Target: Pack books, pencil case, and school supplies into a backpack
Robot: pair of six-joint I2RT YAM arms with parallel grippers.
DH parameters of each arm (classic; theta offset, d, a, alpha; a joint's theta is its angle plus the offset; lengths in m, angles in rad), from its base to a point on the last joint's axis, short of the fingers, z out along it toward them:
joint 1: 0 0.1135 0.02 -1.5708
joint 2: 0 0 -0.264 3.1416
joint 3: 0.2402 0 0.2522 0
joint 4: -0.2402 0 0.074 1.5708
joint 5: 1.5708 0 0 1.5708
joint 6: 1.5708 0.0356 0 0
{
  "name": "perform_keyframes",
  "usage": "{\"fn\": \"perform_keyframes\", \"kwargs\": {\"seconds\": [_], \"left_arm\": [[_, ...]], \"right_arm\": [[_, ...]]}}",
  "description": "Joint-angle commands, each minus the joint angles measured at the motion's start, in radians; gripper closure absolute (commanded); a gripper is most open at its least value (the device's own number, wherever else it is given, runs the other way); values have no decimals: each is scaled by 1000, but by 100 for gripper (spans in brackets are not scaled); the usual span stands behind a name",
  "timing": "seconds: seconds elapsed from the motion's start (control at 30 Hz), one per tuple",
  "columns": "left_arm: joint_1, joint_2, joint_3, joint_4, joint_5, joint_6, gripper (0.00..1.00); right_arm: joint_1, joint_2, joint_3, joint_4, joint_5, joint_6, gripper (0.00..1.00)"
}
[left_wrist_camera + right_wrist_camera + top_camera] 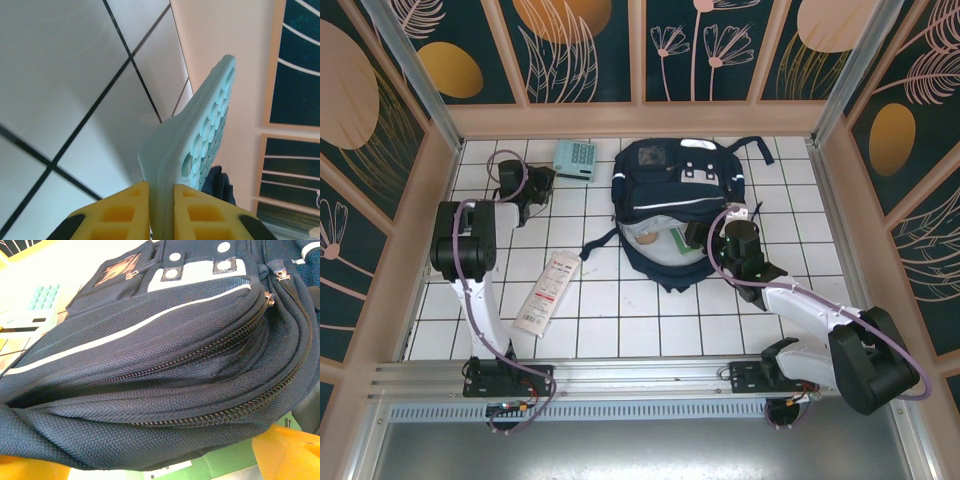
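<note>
Print on packet point(547, 292) red, too small to read

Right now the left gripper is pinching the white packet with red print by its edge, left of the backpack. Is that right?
No. The left gripper is pinching the pale teal calculator by its edge, left of the backpack; the left wrist view shows it. The white packet lies flat on the tiles, untouched, in the top view.
</note>
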Motion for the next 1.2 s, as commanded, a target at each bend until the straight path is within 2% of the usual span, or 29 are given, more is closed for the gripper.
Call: {"fn": "perform_keyframes", "kwargs": {"seconds": [0.0, 0.23, 0.27, 0.3, 0.6, 0.77, 0.93, 1.0, 1.17], "left_arm": [[3, -93, -71, 121, 46, -15, 83], [-12, -245, -246, 150, 88, -1, 82], [-16, -268, -267, 152, 91, 1, 83], [-22, -295, -290, 152, 93, 4, 82], [-111, -518, -454, 83, 78, 52, 84], [-128, -615, -553, 87, 93, 31, 84], [-133, -691, -612, 54, 104, 42, 85], [-134, -724, -631, 40, 99, 52, 85], [-134, -784, -644, -20, 84, 88, 85]], "right_arm": [[2, -21, -8, 58, -15, -7, 9], [18, -26, -3, 48, 1, -21, 8], [20, -28, -2, 44, 7, -24, 7], [23, -33, 1, 37, 11, -25, 2], [51, -76, 78, -85, 54, -73, 1], [129, -141, 129, -205, 107, -118, 1], [260, -164, 197, -351, 216, -233, 1], [323, -142, 226, -388, 295, -280, 1], [360, -24, 305, -459, 321, -336, 1]]}}
